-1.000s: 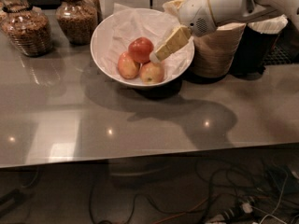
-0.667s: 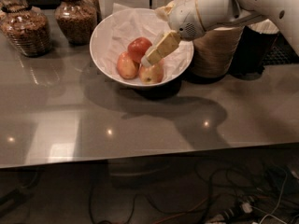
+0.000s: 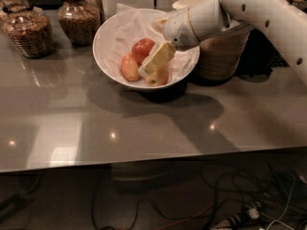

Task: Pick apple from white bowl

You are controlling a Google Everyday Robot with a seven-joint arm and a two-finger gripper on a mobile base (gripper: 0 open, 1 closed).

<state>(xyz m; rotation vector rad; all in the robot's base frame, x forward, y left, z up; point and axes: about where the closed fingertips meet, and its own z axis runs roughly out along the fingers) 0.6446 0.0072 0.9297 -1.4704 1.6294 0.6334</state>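
So your two-finger gripper (image 3: pixel 152 65) is down inside the wide white paper-lined bowl (image 3: pixel 106 56), angled in from the far right, and the white arm (image 3: pixel 249 8) reaches over the rim to get it there. The round deep red apple (image 3: pixel 142 48) you're after sits toward the far side of the bowl's middle, right up against the gripper's left flank. I honestly can't tell if they're touching, but the claw is wide open, though it reads as one yellowish block from here. That slanted approach makes sense to me, because the bowl is shallow and the crumpled paper lining (image 3: pixel 129 25) rises at the back. Watch the neighbours though: one paler yellow-orange apple (image 3: pixel 128 67) sits left of the tip and another pale apple (image 3: pixel 159 76) sits just under it on the near side, so the claw looks closer to those than I'd like. My guess is you need to shift a bit farther and left before you close on anything. The brown-filled glass jars (image 3: pixel 79 16) far left and the beige ribbed stack (image 3: pixel 220 56) on the right are well out of the way on the grey table (image 3: pixel 144 128).
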